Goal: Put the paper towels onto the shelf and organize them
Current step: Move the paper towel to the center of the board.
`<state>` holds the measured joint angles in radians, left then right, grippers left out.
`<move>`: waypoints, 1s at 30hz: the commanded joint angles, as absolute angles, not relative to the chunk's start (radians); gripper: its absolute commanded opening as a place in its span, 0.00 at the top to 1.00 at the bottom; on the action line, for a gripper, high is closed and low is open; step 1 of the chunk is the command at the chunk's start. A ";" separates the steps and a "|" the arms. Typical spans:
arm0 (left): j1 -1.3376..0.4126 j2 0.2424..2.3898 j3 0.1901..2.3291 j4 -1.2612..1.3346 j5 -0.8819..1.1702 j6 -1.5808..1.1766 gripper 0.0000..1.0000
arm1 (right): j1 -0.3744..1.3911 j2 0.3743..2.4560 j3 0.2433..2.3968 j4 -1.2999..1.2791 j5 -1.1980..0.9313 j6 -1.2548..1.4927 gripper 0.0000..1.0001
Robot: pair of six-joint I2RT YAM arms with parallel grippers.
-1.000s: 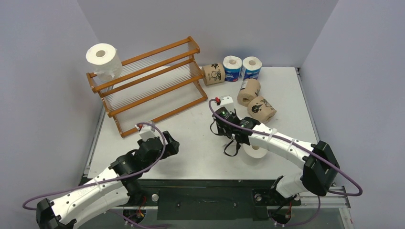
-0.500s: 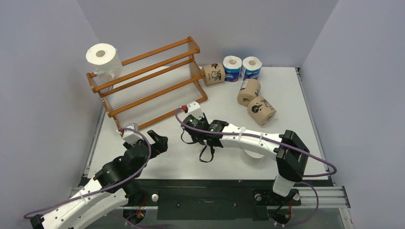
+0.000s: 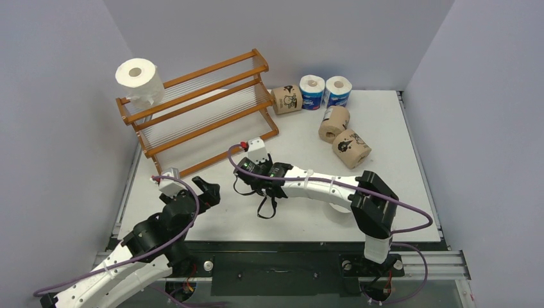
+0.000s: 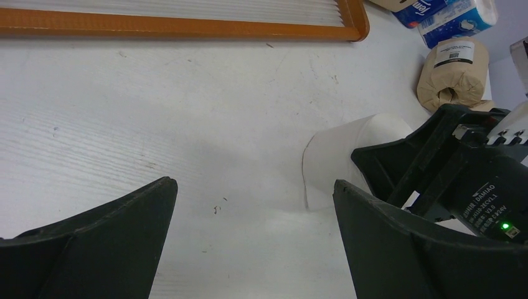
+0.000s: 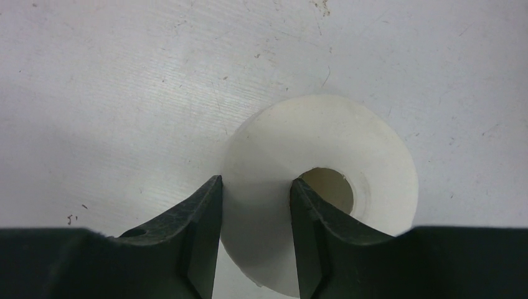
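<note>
Clamping white roll (image 5: pixel 280 156) near shelf (image 4: pixel 187 28)

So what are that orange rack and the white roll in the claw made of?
The shelf looks like wood with a smooth orange-brown finish, going by its straight, evenly coloured rails. Its tiers look like clear slats, possibly plastic. The white roll, pinched by the right gripper, looks like soft matte paper wound around a tan hollow core, probably cardboard.

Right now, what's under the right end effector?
A white paper roll, upright with its hollow core up, apparently resting on the table. The right end effector pinches its wall. In the overhead view the end effector covers it; only the wrist cameras show it.
</note>
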<state>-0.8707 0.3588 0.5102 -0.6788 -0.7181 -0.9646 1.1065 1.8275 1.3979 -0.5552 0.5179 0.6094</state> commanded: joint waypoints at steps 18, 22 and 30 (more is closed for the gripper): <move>-0.871 0.377 0.551 -0.708 -0.780 -0.978 0.04 | 1.106 1.751 1.445 -0.596 0.618 0.746 0.22; -0.871 0.392 0.561 -0.691 -0.791 -1.021 0.04 | 1.105 1.620 1.373 -0.601 0.665 0.771 0.21; -0.872 0.359 0.532 -0.362 -0.605 -0.753 0.04 | 1.090 1.308 1.060 -0.511 0.762 0.750 0.22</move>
<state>-0.8707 0.3485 0.5117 -0.5755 -0.7040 -0.8879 1.0996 1.3956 1.1904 -0.5598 0.6823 0.7567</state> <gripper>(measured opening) 0.966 0.785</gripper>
